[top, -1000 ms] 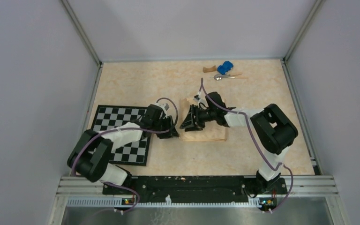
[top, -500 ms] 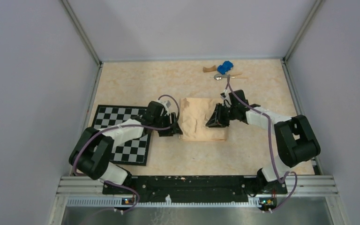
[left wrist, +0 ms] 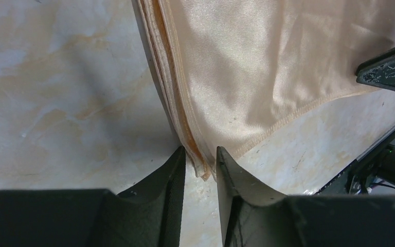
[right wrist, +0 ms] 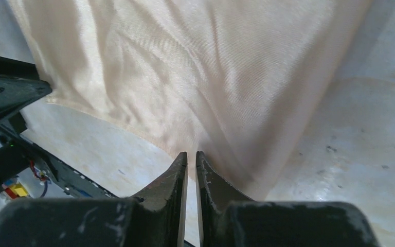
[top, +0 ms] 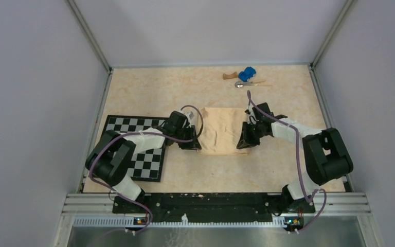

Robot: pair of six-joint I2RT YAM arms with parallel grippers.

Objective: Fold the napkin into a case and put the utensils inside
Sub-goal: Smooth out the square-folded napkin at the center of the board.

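The peach-orange napkin [top: 222,128] lies folded in layers on the table's middle, not a narrow case. My left gripper [top: 196,146] is at its near left corner; in the left wrist view the layered corner [left wrist: 200,162] fills the narrow gap of that gripper [left wrist: 200,152], touching both fingers. My right gripper [top: 243,145] is at the near right corner; in its wrist view that gripper [right wrist: 191,154] is almost closed, with napkin [right wrist: 195,67] creases running into the tips. The utensils, a silver spoon [top: 240,85] among them, lie at the far right, away from both grippers.
A checkerboard mat [top: 118,126] lies left of the napkin, under the left arm. A blue toy car [top: 246,74] and a brown wooden block [top: 230,76] sit beside the spoon. Grey walls and metal rails close in the table.
The right gripper swept from the napkin's left part to its near right corner, laying the cloth out flatter, and closed down. The left gripper moved to the near left corner and narrowed.
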